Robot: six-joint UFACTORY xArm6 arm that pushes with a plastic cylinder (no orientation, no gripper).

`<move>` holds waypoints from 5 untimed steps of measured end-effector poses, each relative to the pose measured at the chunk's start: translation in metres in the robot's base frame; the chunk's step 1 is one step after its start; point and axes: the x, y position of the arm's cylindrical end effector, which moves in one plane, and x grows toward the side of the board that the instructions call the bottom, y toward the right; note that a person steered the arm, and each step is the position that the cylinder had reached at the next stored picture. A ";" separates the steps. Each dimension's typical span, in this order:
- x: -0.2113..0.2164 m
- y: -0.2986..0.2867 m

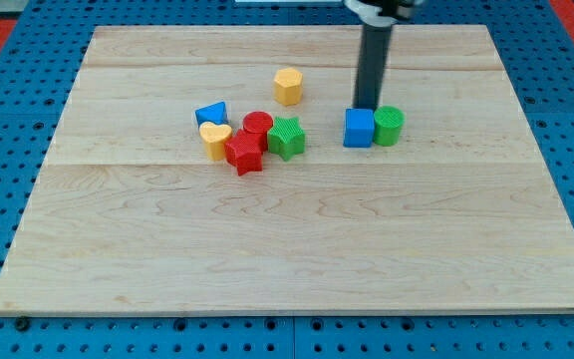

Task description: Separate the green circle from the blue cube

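Observation:
The blue cube (pixel 359 128) sits right of the board's middle, touching the green circle (pixel 389 126) on its right side. My tip (pixel 367 106) stands just behind them, toward the view's top, above the blue cube's upper right edge and close to the seam between the two blocks. The rod rises from there to the view's top.
A cluster lies to the left: green star (pixel 287 137), red circle (pixel 258 126), red star (pixel 245 153), yellow heart (pixel 215 139), blue triangle (pixel 211 114). A yellow hexagon (pixel 288 86) stands alone above them. The wooden board (pixel 297 249) lies on a blue pegboard.

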 end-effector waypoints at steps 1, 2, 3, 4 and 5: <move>0.028 0.001; 0.055 0.019; 0.062 -0.020; 0.046 -0.040; 0.067 -0.041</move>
